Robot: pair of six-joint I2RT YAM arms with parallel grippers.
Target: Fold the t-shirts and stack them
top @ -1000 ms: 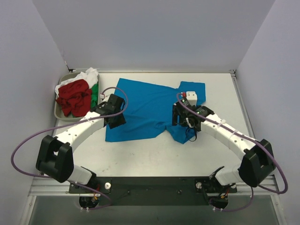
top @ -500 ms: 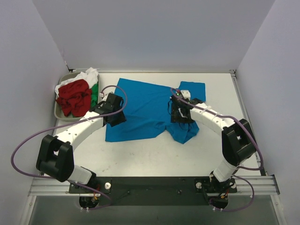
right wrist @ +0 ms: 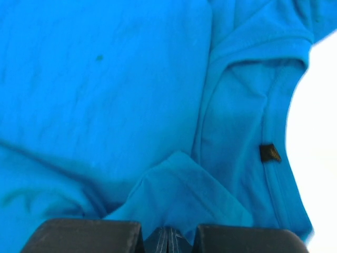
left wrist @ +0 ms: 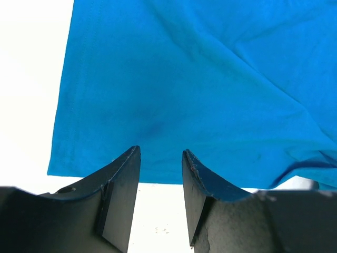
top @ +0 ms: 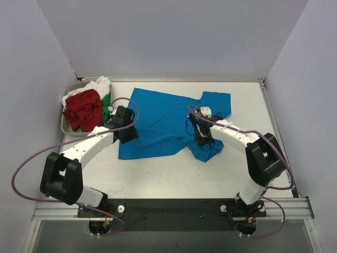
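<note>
The bright blue t-shirt (top: 163, 118) lies spread across the middle of the table, its right side rumpled. My right gripper (top: 203, 135) rests on that rumpled part. In the right wrist view the right gripper (right wrist: 167, 238) is shut on a raised fold of the blue t-shirt (right wrist: 105, 79), with the small black tag (right wrist: 269, 153) off to the right. My left gripper (top: 126, 130) sits at the shirt's left hem. Seen from the left wrist, the left gripper (left wrist: 160, 161) stands open over bare table, its tips at the edge of the blue cloth (left wrist: 184, 79). Red (top: 83, 109), white (top: 98, 84) and green (top: 107, 105) t-shirts are heaped at the far left.
The heap of shirts lies in a grey tray (top: 65, 128) by the left wall. Walls enclose the table on the left, back and right. Purple cables loop from both arms above the table.
The right gripper has closed on a fold of the blue t-shirt, after sliding a little left onto the cloth. The left gripper has stayed open in the same place.
</note>
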